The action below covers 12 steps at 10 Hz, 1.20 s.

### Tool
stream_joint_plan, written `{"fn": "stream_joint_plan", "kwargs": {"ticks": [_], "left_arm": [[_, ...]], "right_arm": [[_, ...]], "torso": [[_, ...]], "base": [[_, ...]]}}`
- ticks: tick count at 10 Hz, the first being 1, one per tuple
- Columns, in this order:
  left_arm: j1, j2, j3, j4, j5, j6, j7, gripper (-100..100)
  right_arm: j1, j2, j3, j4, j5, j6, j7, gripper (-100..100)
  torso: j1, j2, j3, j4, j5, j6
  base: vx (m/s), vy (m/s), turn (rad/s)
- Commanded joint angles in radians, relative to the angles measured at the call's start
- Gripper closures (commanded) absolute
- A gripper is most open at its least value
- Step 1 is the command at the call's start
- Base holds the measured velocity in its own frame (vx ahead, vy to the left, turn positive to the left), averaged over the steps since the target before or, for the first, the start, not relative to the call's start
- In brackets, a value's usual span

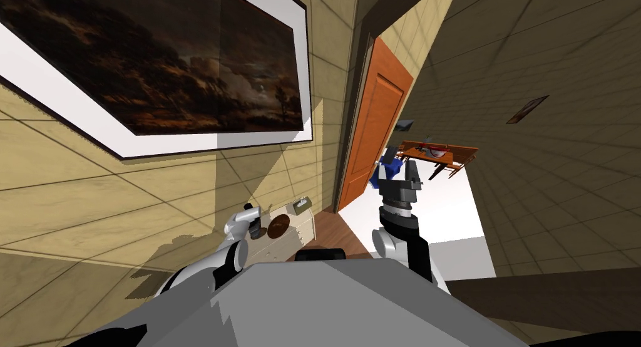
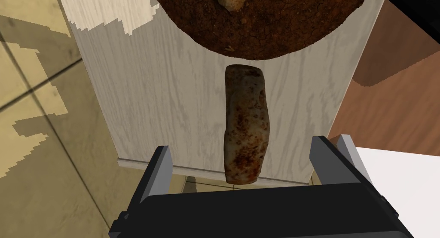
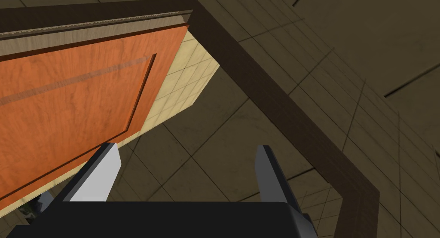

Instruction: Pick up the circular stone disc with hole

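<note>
Two released: left hand (image 2: pixel 241 146), right hand (image 3: pixel 187 147) | one mottled stone (image 2: pixel 245 123) | one brown disc (image 2: pixel 262 25)

Pale wood-grain counter (image 2: pixel 150 98) against tiled wall. On top: round dark brown disc (image 2: pixel 266 29), rough-surfaced, pale lump at its middle. Just beside disc, apart: elongated rust-speckled stone piece (image 2: pixel 245 128), reaching counter's edge. Small greenish box (image 1: pixel 302 205) at opposite end.

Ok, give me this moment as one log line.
left gripper: open, straddling near end of mottled stone piece on white cabinet | brown round disc: beyond it, untouched | right gripper: open, idle, held up
</note>
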Motion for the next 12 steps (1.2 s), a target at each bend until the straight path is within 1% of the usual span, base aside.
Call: {"fn": "stream_joint_plan", "kwargs": {"ticks": [1, 3, 4, 5, 6, 7, 9, 10, 11, 12], "left_arm": [[-0.009, 0.013, 0.005, 0.036, 0.007, 0.015, 0.000, -100], [-0.014, 0.022, 0.010, 0.068, 0.013, 0.037, 0.003, -100], [-0.012, 0.021, 0.009, 0.058, 0.013, 0.031, -0.001, -100], [-0.013, 0.022, 0.009, 0.062, 0.013, 0.031, 0.000, 0], [-0.001, 0.014, 0.000, 0.079, 0.016, -0.001, 0.003, -100], [0.002, 0.012, -0.003, 0.083, 0.017, -0.010, 0.004, -100], [0.014, 0.003, -0.012, 0.101, 0.021, -0.042, 0.008, -100], [0.005, 0.010, -0.009, 0.107, 0.020, -0.034, 0.006, -100], [0.004, 0.010, -0.009, 0.110, 0.020, -0.040, 0.006, 100], [0.003, 0.011, -0.009, 0.109, 0.020, -0.040, 0.006, 100]], "right_arm": [[0.000, 0.000, 0.000, 0.000, 0.000, 0.000, 0.000, 0], [0.000, 0.000, 0.000, 0.000, 0.000, 0.000, 0.000, 0], [0.000, 0.000, 0.000, 0.000, 0.000, 0.000, 0.000, 0], [0.000, 0.000, 0.000, 0.000, 0.000, 0.000, 0.000, 0], [0.000, 0.000, 0.000, 0.000, 0.000, 0.000, 0.000, 0], [0.000, 0.000, 0.000, 0.000, 0.000, 0.000, 0.000, 0], [0.000, 0.000, 0.000, 0.000, 0.000, 0.000, 0.000, 0], [0.000, 0.000, 0.000, 0.000, 0.000, 0.000, 0.000, 0], [0.000, 0.000, 0.000, 0.000, 0.000, 0.000, 0.000, 0], [0.000, 0.000, 0.000, 0.000, 0.000, 0.000, 0.000, 0]], "torso": [[0.000, 0.000, 0.000, 0.000, 0.000, 0.000], [0.000, 0.000, 0.000, 0.000, 0.000, 0.000], [0.000, 0.001, 0.001, 0.000, 0.000, 0.000], [-0.001, 0.001, 0.001, 0.000, 0.000, 0.000], [-0.001, 0.001, 0.000, 0.000, 0.000, 0.000], [-0.002, 0.001, 0.000, 0.000, 0.000, 0.000], [-0.002, 0.000, 0.000, 0.000, 0.000, 0.000], [-0.002, 0.000, 0.000, 0.000, 0.000, 0.000], [-0.002, 0.000, 0.000, 0.000, 0.000, 0.000], [-0.002, 0.001, 0.000, 0.000, 0.000, 0.000]], "base": [[0.011, 0.017, -0.062], [0.001, 0.022, -0.071], [-0.007, 0.008, -0.014], [0.000, 0.000, 0.000], [0.005, -0.004, 0.017], [0.006, -0.008, 0.022], [0.007, -0.008, 0.023], [0.000, 0.000, 0.000], [0.000, 0.000, 0.000], [0.000, 0.000, 0.000]]}}
